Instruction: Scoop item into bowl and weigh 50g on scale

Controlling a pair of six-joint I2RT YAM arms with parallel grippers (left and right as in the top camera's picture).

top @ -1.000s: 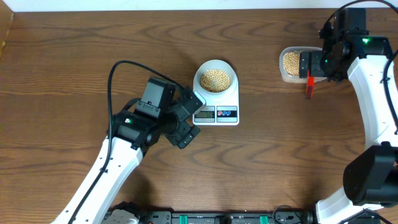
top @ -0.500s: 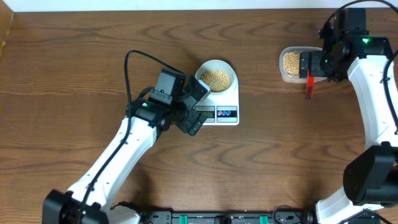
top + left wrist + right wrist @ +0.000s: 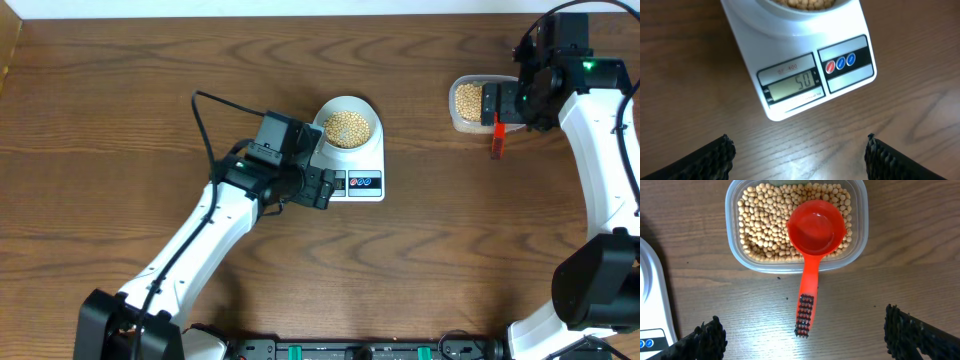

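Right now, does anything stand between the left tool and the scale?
Nothing visible does. In the left wrist view, only the wood of the table lies between the open left tool and the front edge of the scale; they do not touch.

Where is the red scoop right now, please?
The red scoop rests on the beans in the clear tub, right of the scale overhead, handle overhanging the rim.

A red scoop (image 3: 816,230) rests in the clear tub (image 3: 731,225) on the wooden table (image 3: 740,305)
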